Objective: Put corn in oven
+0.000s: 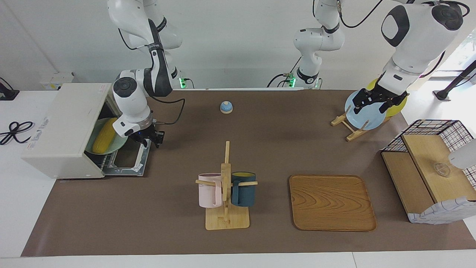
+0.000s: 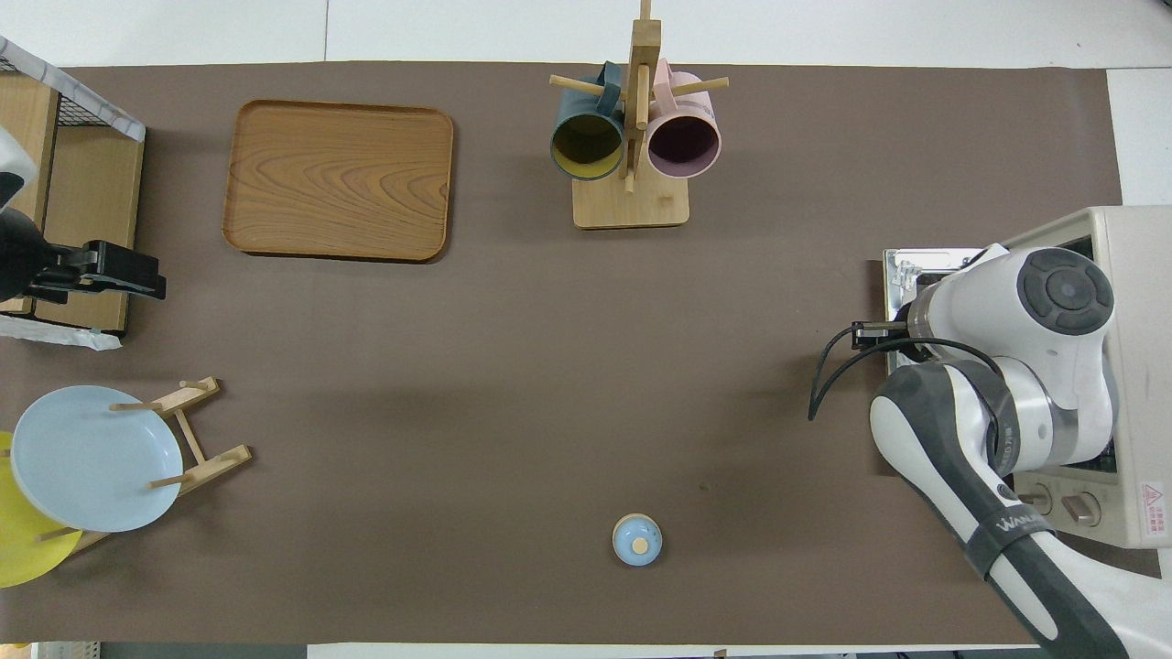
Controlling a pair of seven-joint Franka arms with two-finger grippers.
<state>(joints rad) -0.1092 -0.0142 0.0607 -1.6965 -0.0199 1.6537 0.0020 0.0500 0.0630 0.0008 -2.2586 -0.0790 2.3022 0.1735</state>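
Right arm: bent down at frame left in the facing view, right gripper (image 1: 149,140) over the oven's (image 1: 63,130) lowered door; finger state unclear.
Left arm: waits, left gripper (image 1: 375,102) spread wide by the wooden shelf's edge.
Corn (image 1: 104,135): on a green plate (image 1: 119,145) inside the oven.

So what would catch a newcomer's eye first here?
The yellow corn lies on a green plate inside the open oven at the right arm's end of the table, with the right gripper over the dropped door. The left gripper waits by the wooden shelf's edge.
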